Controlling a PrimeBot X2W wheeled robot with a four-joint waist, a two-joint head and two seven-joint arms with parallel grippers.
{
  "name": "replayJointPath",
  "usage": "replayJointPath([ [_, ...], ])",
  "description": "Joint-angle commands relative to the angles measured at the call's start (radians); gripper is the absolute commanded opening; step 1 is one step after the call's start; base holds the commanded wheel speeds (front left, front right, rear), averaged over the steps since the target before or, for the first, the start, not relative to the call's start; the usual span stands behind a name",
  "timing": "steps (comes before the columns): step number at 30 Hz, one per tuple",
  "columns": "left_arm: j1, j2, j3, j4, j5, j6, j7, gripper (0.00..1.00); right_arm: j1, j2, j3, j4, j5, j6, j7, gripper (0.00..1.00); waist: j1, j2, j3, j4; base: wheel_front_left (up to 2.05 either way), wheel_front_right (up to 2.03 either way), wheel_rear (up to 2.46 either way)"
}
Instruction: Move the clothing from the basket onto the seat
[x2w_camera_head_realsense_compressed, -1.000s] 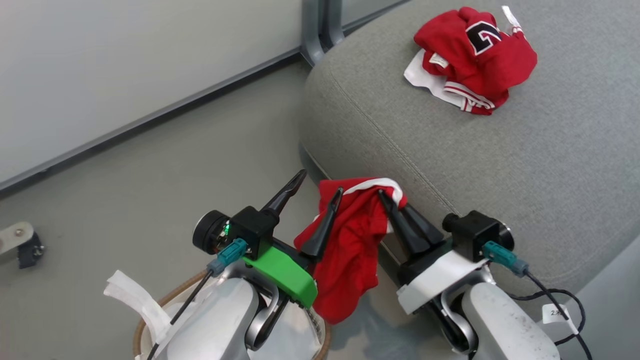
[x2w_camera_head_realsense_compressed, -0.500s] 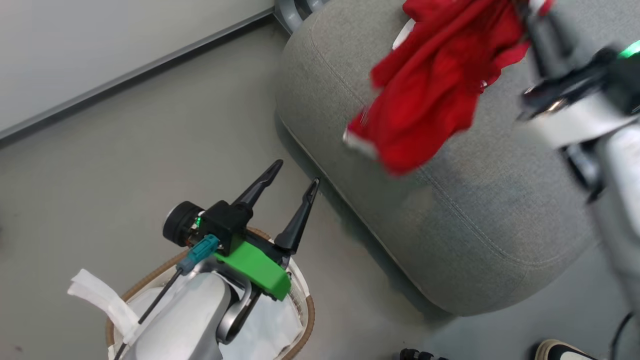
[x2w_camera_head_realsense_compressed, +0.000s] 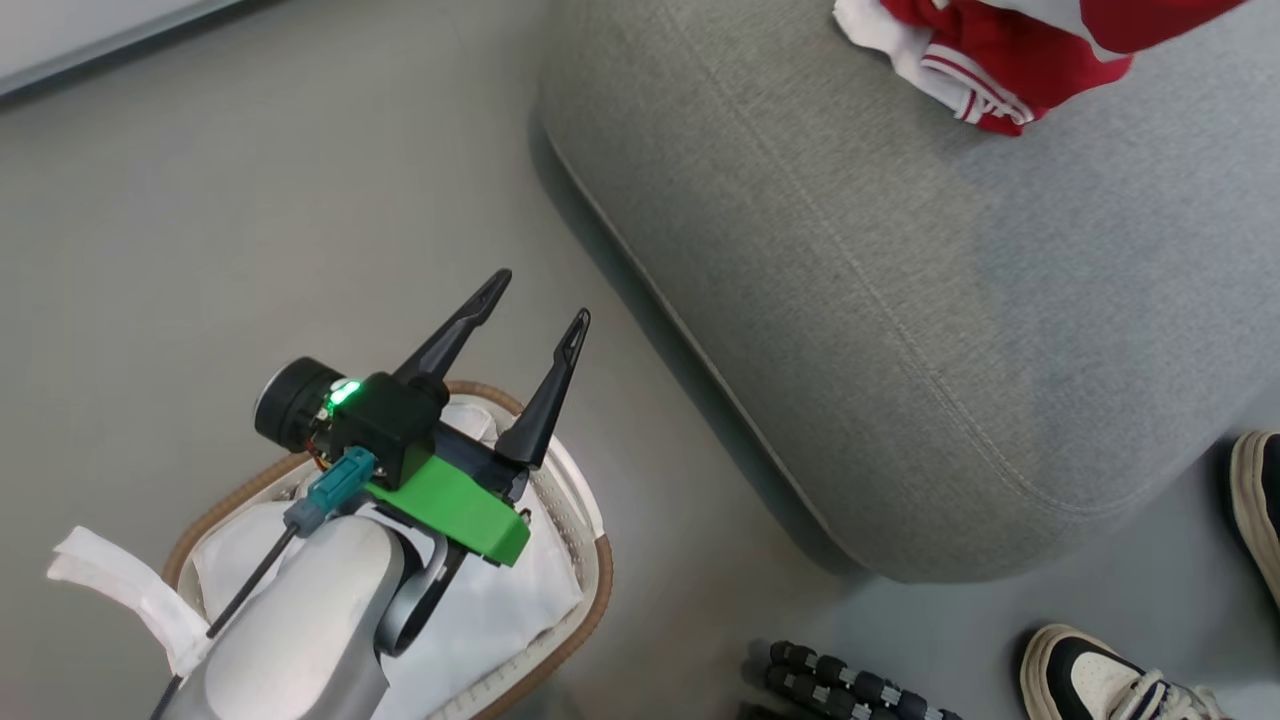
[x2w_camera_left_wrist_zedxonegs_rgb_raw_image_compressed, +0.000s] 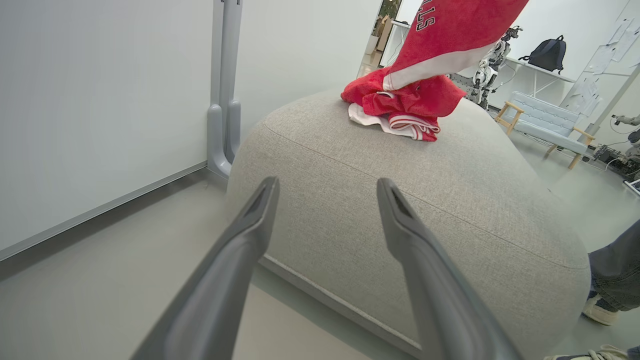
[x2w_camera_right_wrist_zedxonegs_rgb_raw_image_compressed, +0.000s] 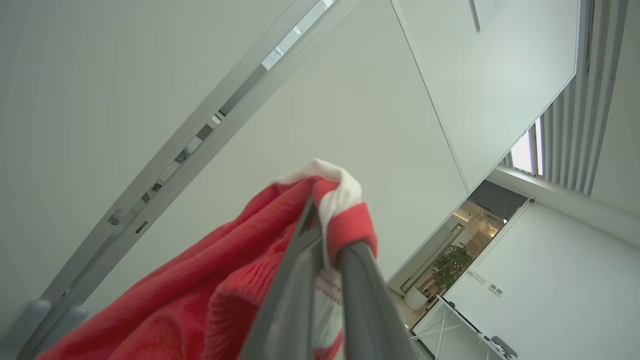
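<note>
Head view: the left end effector (x2w_camera_head_realsense_compressed: 540, 297) hovers released, fingers spread, over the basket (x2w_camera_head_realsense_compressed: 575, 505), where a white liner (x2w_camera_head_realsense_compressed: 520, 610) shows. Beside it stands the grey seat (x2w_camera_head_realsense_compressed: 900, 300), with red-and-white clothing (x2w_camera_head_realsense_compressed: 985, 75) heaped at its far edge. A shoe (x2w_camera_head_realsense_compressed: 1110, 680) and a black ribbed object (x2w_camera_head_realsense_compressed: 850, 685) lie on the floor.

Left wrist view: a second garment (x2w_camera_left_wrist_zedxonegs_rgb_raw_image_compressed: 450, 30), lettered "LS", hangs over that heap. Behind are a backpack (x2w_camera_left_wrist_zedxonegs_rgb_raw_image_compressed: 548, 52) and a pale chair (x2w_camera_left_wrist_zedxonegs_rgb_raw_image_compressed: 547, 125); a jeans leg (x2w_camera_left_wrist_zedxonegs_rgb_raw_image_compressed: 617, 270) stands at right.

Right wrist view: the right end effector (x2w_camera_right_wrist_zedxonegs_rgb_raw_image_compressed: 327, 235) is clenched on the hanging garment's red-and-white fold, in front of a pale wall.
</note>
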Motion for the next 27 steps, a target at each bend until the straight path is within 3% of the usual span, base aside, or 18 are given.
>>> replayJointPath([
  [1,-0.023,0.018,0.001,-0.002,0.003,-0.003,-0.001,1.00,-0.015,0.005,-0.017,0.032,-0.014,-0.001,-0.004,0.00,-0.0001,-0.0001,0.077,0.051,0.00,0.00,0.00],
  [6,-0.055,0.030,-0.010,-0.008,0.002,-0.003,-0.001,1.00,0.009,0.027,-0.103,0.141,-0.036,-0.001,-0.016,0.00,-0.0001,-0.0001,0.147,0.097,0.00,0.00,0.00],
  [17,-0.104,0.060,-0.027,-0.002,0.009,-0.003,-0.001,1.00,0.157,0.154,-0.378,0.386,-0.102,-0.001,-0.027,0.00,-0.0001,-0.0001,0.288,0.192,0.00,0.00,0.00],
  [27,-0.094,0.072,-0.003,-0.001,0.018,-0.003,-0.001,1.00,0.261,0.274,-0.590,0.482,-0.183,-0.001,-0.028,0.00,-0.0001,-0.0001,0.324,0.220,0.00,0.00,0.00],
])
